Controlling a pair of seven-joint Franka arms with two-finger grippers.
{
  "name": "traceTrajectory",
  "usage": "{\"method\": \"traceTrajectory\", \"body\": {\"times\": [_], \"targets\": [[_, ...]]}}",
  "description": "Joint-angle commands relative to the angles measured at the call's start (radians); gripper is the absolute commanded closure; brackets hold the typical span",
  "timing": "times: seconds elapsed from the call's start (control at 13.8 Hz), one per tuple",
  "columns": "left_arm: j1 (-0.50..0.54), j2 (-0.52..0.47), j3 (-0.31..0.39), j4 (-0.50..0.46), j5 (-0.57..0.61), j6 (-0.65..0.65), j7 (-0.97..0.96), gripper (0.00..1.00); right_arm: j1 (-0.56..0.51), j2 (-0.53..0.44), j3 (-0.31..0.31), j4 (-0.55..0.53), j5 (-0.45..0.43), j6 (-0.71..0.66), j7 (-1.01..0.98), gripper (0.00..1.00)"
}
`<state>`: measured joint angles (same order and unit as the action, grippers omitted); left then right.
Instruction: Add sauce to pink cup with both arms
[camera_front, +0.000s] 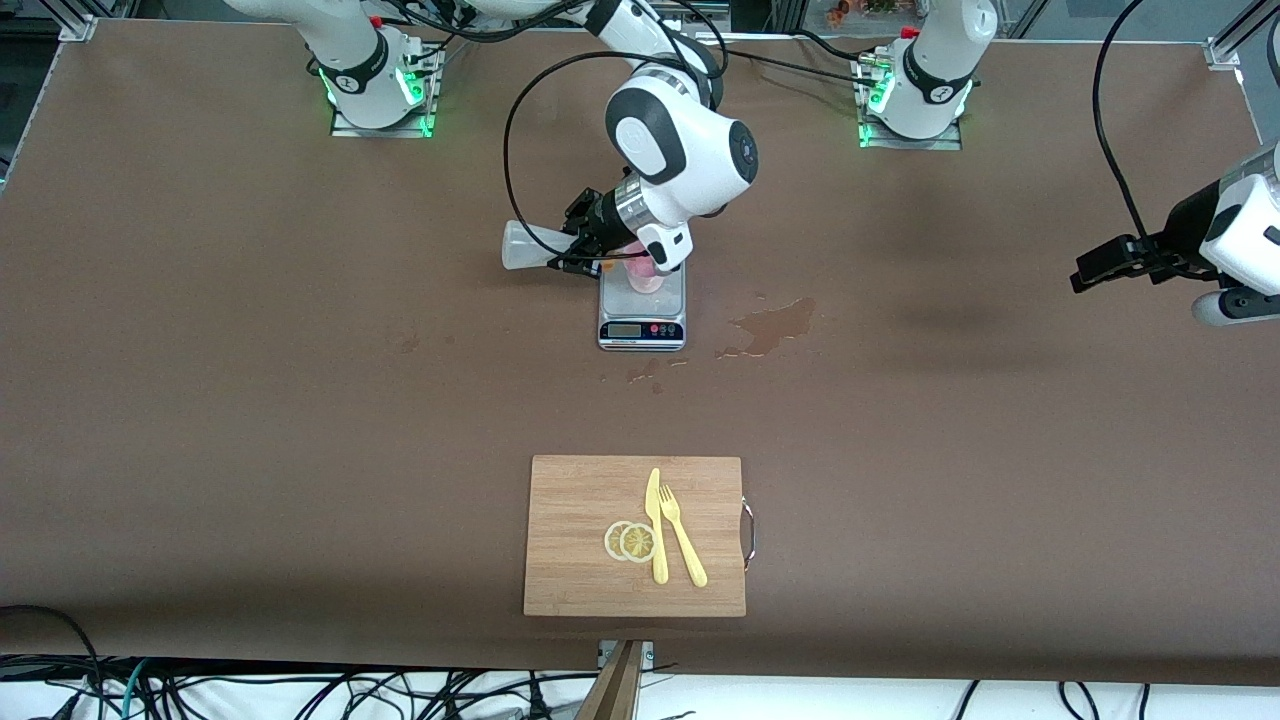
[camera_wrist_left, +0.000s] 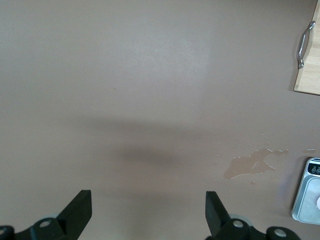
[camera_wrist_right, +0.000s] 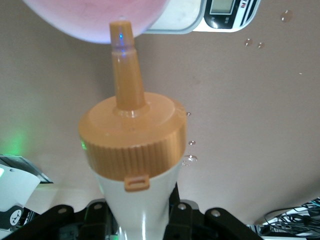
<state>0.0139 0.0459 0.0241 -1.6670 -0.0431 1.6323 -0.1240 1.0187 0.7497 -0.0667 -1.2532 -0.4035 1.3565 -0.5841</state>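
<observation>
I've got the translucent whitish plastic squeeze bottle (camera_front: 530, 246) pinched in my right end effector (camera_front: 578, 248), lying nearly level, orange nozzle (camera_wrist_right: 123, 70) aimed into the pale pink plastic cup (camera_front: 643, 272) on the silver scale (camera_front: 642, 312). My left end effector (camera_wrist_left: 149, 212) waits spread over bare brown surface (camera_front: 200, 350).

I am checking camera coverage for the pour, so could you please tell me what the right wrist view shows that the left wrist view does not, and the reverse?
Only the right wrist view shows the translucent whitish squeeze bottle with its orange nozzle cap, gripped by the right gripper and tipped sideways, nozzle at the rim of the pale pink plastic cup.

Only the left wrist view shows the open left gripper over bare brown table, the wet spill stain and a corner of the wooden cutting board with its metal handle.

Both show the silver kitchen scale and the brown table.
</observation>
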Motion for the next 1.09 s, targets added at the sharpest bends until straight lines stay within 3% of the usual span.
{"method": "traceTrajectory", "body": {"times": [0.0, 0.36, 0.51, 1.01], "targets": [[-0.003, 0.006, 0.002, 0.023, -0.026, -0.014, 0.018, 0.0, 0.014, 0.02, -0.005, 0.06, -0.023, -0.05, 0.004, 0.84], [-0.003, 0.006, 0.002, 0.021, -0.026, -0.014, 0.018, 0.0, 0.009, 0.016, -0.005, 0.06, 0.005, -0.043, 0.041, 0.83], [-0.003, 0.006, 0.004, 0.021, -0.026, -0.014, 0.018, 0.0, 0.006, 0.014, -0.005, 0.058, 0.009, -0.043, 0.043, 0.73], [-0.003, 0.006, 0.002, 0.021, -0.026, -0.014, 0.018, 0.0, -0.066, -0.085, -0.012, -0.018, 0.189, 0.039, 0.038, 0.7]]}}
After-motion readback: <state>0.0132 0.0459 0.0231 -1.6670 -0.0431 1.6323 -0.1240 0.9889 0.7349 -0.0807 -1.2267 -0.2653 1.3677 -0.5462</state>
